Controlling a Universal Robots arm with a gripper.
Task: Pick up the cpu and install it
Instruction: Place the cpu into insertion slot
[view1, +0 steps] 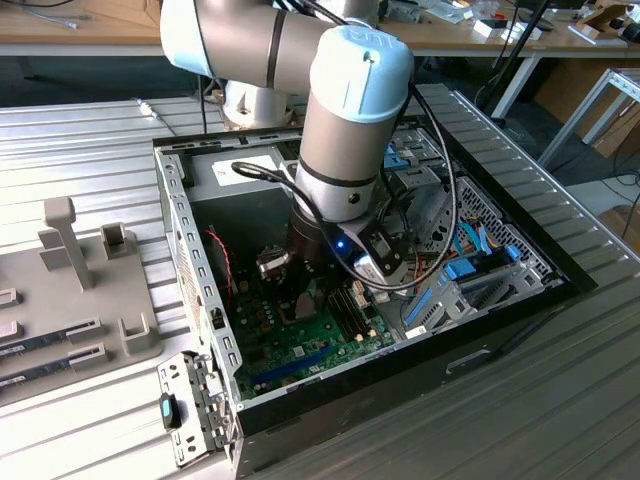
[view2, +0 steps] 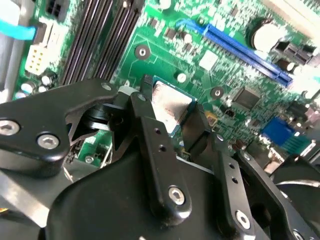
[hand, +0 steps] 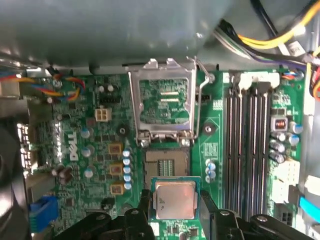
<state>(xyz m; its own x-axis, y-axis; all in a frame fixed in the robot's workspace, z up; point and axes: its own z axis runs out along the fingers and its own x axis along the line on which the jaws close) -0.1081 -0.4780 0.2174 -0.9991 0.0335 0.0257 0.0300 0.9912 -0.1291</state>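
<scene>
The cpu (hand: 175, 199), a small square chip with a dull silver top and a thin green edge, sits between the two black fingers (hand: 144, 206) of my gripper (hand: 176, 207), which is shut on it. It hangs just off the bare socket (hand: 167, 163), apart from the board. The socket's silver frame (hand: 162, 129) stands flipped up beyond it. In the second wrist view the cpu (view2: 167, 100) shows between the fingers (view2: 150, 130) over the green motherboard (view2: 220, 60). In the exterior view my gripper (view1: 298, 292) reaches down into the open computer case (view1: 470, 345).
Black memory slots (hand: 247, 145) run beside the socket, and a blue slot (view2: 245, 50) crosses the board. Bundled cables (hand: 260, 40) hang at the case wall. Outside the case, a grey fixture tray (view1: 80, 290) lies on the ribbed metal table (view1: 90, 130).
</scene>
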